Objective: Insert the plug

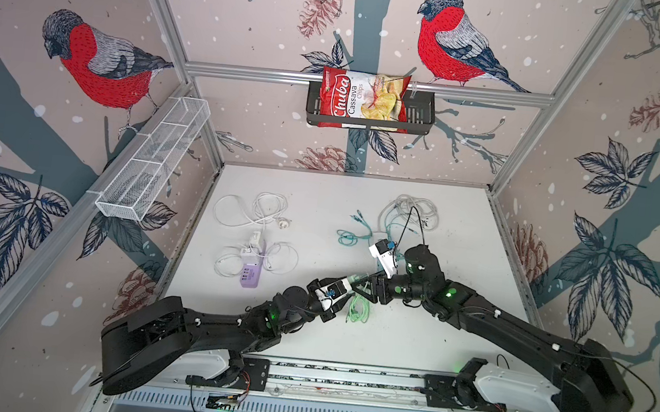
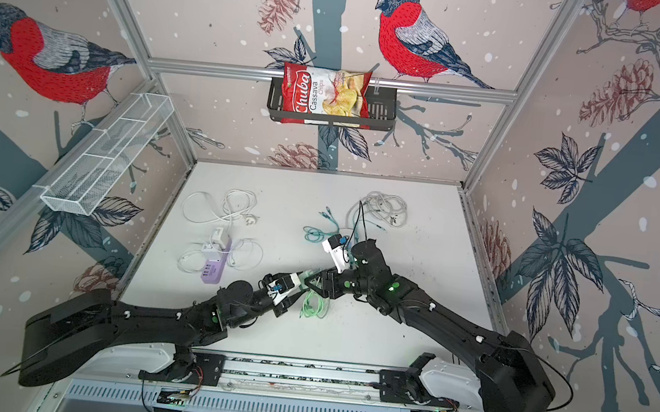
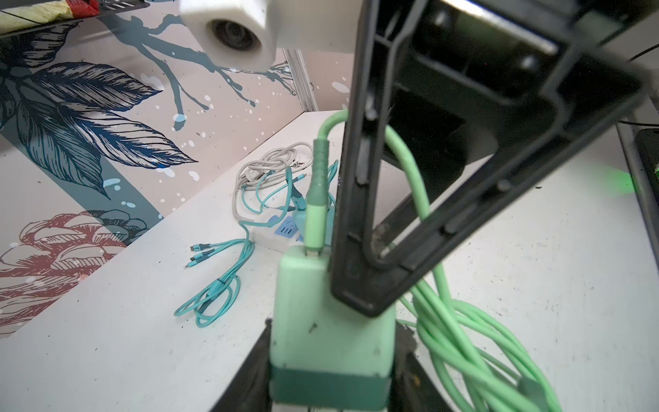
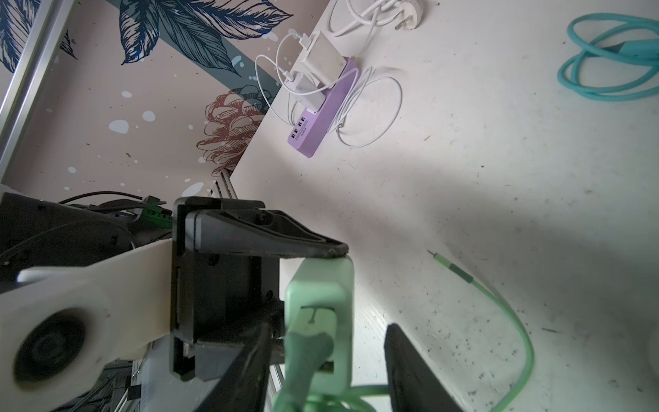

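plug: your mint USB plug (image 3: 315, 221) looks seated in the green charger block (image 3: 331, 314), held up over the front middle of the table (image 4: 499, 178). A sliver of metal still shows, so I'd guess one last push is left.
left fingers (image 3: 256, 374): clamped on the block's sides.
right fingers (image 4: 410, 364): straddling the plug with a gap on one side, not squeezing.
feel: the block is smooth matte plastic with rounded corners. The plug has a darker ribbed collar, and the cable (image 3: 463, 339) is rubbery and hangs in loose loops.
table: white, scuffed, speckled.
nearby: glossy purple power strip (image 4: 321, 125), well apart.
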